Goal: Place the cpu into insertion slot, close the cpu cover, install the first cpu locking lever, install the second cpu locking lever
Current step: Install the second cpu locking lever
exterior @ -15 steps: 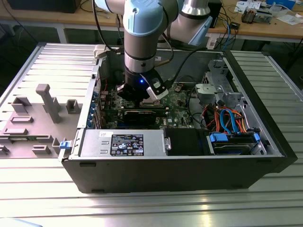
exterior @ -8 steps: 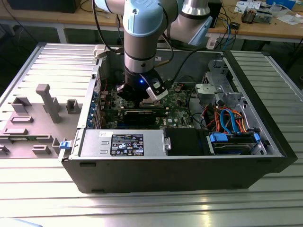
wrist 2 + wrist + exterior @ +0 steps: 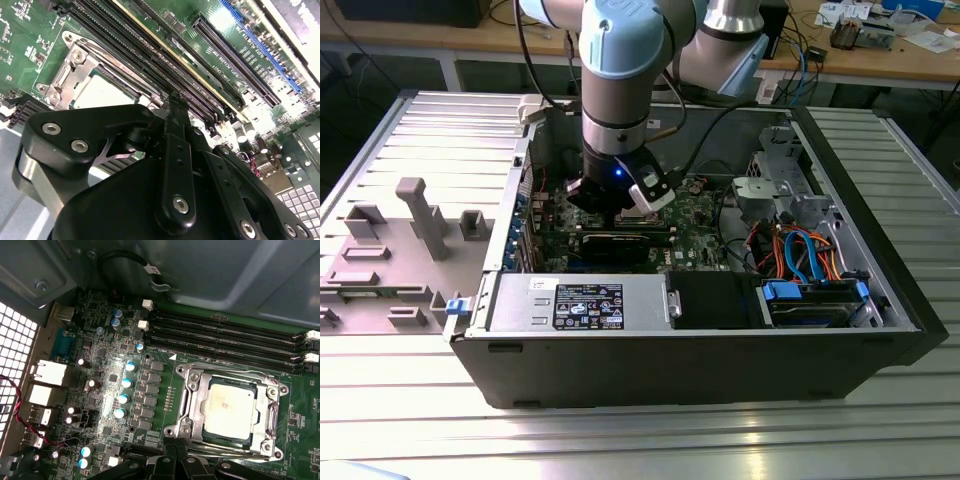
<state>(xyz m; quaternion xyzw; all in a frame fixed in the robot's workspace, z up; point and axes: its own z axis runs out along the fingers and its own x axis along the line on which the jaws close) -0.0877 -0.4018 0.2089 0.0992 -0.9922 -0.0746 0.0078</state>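
The cpu [image 3: 229, 411] sits in the insertion slot [image 3: 196, 405], cpu cover [image 3: 267, 405] down; my end effector [image 3: 175, 450], fingers together and empty, hovers just beside the slot.

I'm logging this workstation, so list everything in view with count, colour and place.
cpu: one, silver-grey, seated in the socket.
cpu cover: one, silver frame, lying closed around the cpu.
circuit board: one, green, inside the case.
memory slots: several, long black, beside the socket.
computer case: one, black, open, on the ribbed metal table.
power supply: one, grey, at the case's near wall.
cables: several, orange and blue, toward the exterior view's right.
gripper: one, black, just beside the socket.
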